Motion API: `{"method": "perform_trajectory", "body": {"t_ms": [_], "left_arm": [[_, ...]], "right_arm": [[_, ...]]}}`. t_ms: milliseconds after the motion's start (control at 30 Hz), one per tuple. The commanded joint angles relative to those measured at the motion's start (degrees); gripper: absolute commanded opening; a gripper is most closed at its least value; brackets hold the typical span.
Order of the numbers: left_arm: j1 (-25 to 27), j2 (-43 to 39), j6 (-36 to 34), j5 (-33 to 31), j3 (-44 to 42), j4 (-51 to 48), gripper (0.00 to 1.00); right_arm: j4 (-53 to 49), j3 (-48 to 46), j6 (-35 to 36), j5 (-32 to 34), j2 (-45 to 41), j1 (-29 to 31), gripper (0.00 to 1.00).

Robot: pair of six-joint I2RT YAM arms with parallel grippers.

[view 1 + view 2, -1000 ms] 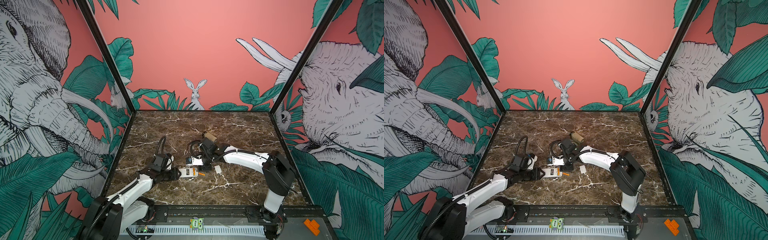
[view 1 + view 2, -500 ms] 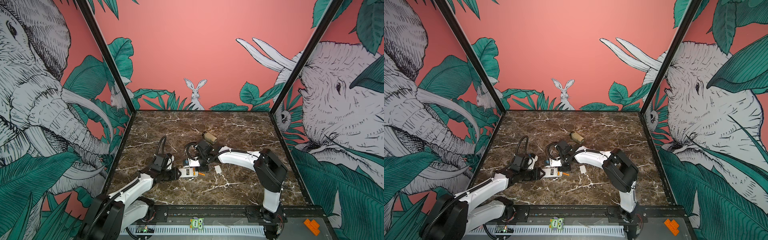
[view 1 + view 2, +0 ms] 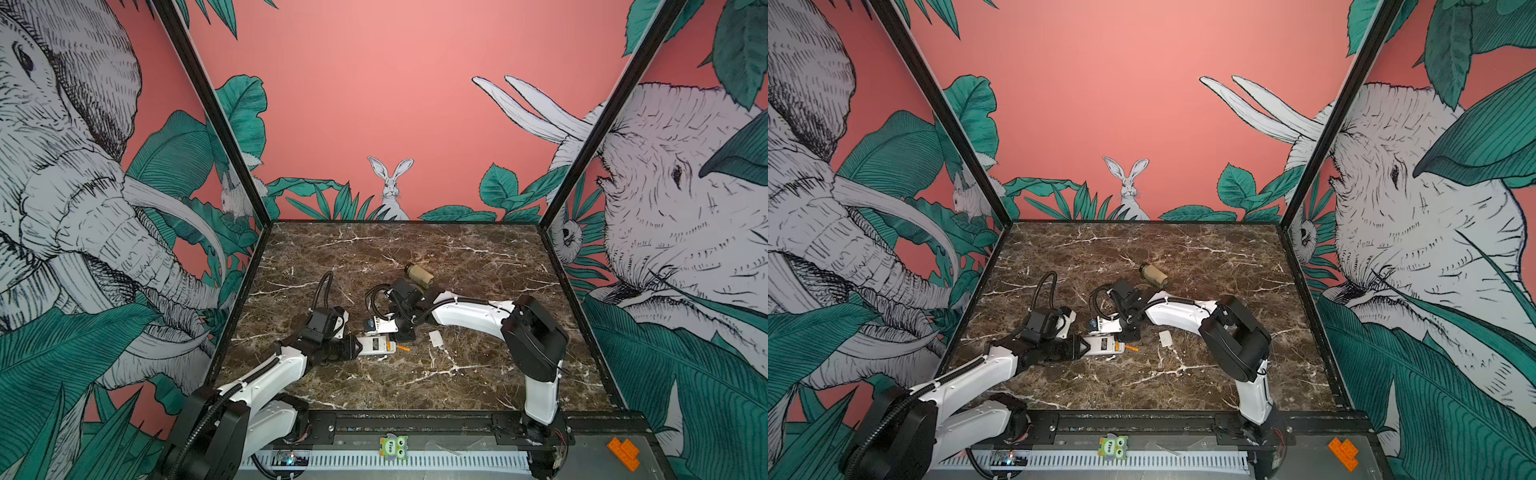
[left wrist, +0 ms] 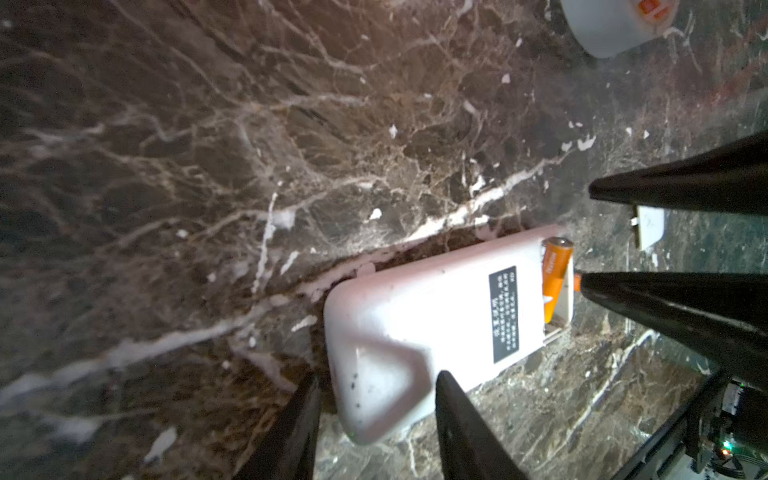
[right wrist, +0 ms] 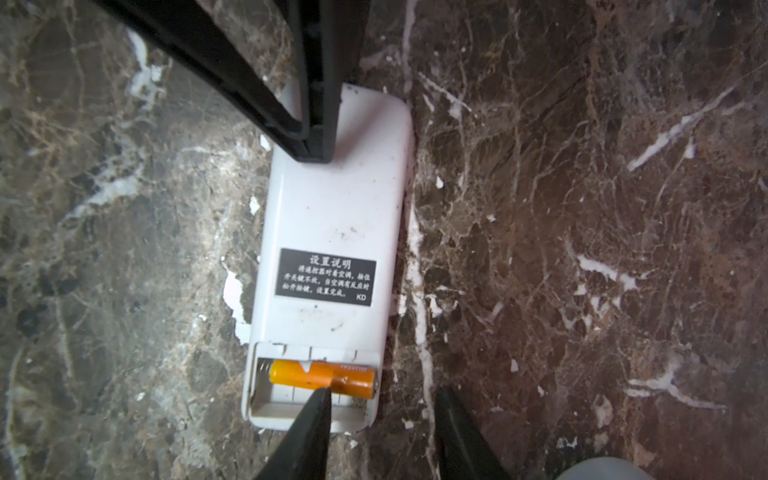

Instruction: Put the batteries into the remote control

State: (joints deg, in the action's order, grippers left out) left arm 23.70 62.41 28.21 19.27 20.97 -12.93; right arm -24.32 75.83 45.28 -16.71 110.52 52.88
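The remote control (image 3: 374,345) (image 3: 1102,345) lies white back up on the marble, its battery compartment open. My left gripper (image 4: 376,376) (image 3: 353,347) is partly open astride its rounded end. One orange battery (image 5: 324,376) (image 4: 555,274) lies in the compartment slot nearest the dark label. My right gripper (image 5: 384,390) (image 3: 405,333) points down at that end, open, with one fingertip (image 5: 320,409) touching the battery and the other over the table. A second battery (image 3: 403,348) (image 3: 1132,348) lies on the marble just past the remote's open end.
A small white cover piece (image 3: 435,338) (image 3: 1165,337) lies right of the batteries. A beige bottle (image 3: 419,275) lies on its side behind the right arm.
My right arm has swung left and brought its gripper down onto the remote's open end, with its jaws narrower. The left gripper stayed at the remote's other end, closing slightly.
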Motion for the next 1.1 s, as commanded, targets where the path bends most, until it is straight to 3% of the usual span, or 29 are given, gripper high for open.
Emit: {"method": "perform_trajectory", "body": {"t_ms": [0, 467, 1067], "left_arm": [[0.20, 0.59, 0.43, 0.15, -0.51, -2.00, 0.46], [0.28, 0.35, 0.53, -0.07, -0.56, -2.17, 0.43], [0.21, 0.43, 0.69, -0.25, -0.55, -2.19, 0.39]], "right_arm": [[-1.01, 1.16, 1.35, -1.32, 1.10, 0.47, 0.41], [-4.11, 2.61, 2.10, -2.06, 2.68, 0.75, 0.39], [-5.83, 2.76, 2.62, -0.38, 4.79, 2.00, 0.29]]}}
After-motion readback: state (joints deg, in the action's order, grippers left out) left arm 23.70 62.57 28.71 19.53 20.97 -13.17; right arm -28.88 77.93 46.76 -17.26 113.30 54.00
